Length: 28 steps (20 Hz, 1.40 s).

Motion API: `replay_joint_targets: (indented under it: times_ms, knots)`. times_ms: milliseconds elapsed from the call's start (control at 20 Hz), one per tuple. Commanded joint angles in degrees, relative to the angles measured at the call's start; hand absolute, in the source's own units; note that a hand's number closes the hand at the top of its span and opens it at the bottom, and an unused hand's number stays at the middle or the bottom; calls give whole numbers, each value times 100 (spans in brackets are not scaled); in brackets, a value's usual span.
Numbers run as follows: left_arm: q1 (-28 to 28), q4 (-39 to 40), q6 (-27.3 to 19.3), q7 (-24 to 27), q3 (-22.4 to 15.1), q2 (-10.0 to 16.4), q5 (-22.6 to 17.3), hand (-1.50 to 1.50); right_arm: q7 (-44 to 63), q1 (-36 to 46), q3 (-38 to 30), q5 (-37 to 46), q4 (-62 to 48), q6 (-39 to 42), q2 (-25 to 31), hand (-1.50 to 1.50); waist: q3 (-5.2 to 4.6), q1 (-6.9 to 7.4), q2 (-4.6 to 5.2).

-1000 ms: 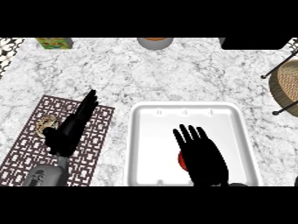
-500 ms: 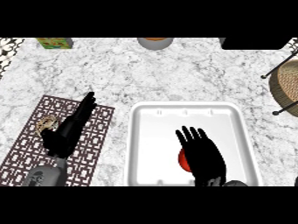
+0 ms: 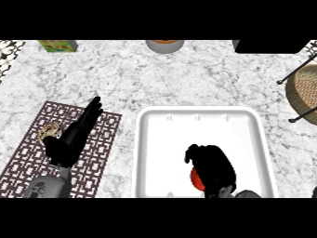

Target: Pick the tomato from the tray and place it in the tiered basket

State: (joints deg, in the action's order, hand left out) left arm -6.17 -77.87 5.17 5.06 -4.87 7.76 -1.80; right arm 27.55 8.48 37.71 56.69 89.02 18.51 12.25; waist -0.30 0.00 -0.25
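The left hand (image 3: 71, 139) is lying straight-fingered over the patterned mat (image 3: 23, 162). In the white tray (image 3: 202, 135) on the desk (image 3: 188, 74), the right hand (image 3: 212, 162) is curling round the tomato (image 3: 195, 179) and hiding most of it, so its axis cannot be told. The tiered basket (image 3: 312, 90) is standing well apart, rightward.

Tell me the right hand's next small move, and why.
Probably a short lift straight up. The right hand looks curled over the tomato, which lies low in the white tray, only a red edge showing. The tiered basket stands apart at the view's right edge, so the tomato must clear the tray's wall before any sideways carry.
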Motion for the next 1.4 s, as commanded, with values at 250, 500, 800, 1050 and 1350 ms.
replay_joint_targets:
  times_ms: [250,500,800,1050,1350]
  knots:
    - [-52,126,204,206,149,-6,94,0,-745,62,-166,415,-477,-509,-444,150,30,9,24]
    - [-255,180,-9,-52,139,-279,178,0,-428,-66,-37,761,47,-322,-745,150,29,-8,22]
    - [106,-4,-115,-29,353,-118,59,0,-1785,-426,-2820,-367,-204,-841,2083,150,76,-526,76]
    - [180,-42,-182,-34,504,-51,13,0,-2625,-354,-4259,-1467,-690,-1133,2648,150,128,-675,20]
    - [288,-46,-74,79,498,-7,-18,0,-4065,49,-5749,-3283,-1389,-619,3117,150,115,-519,-11]
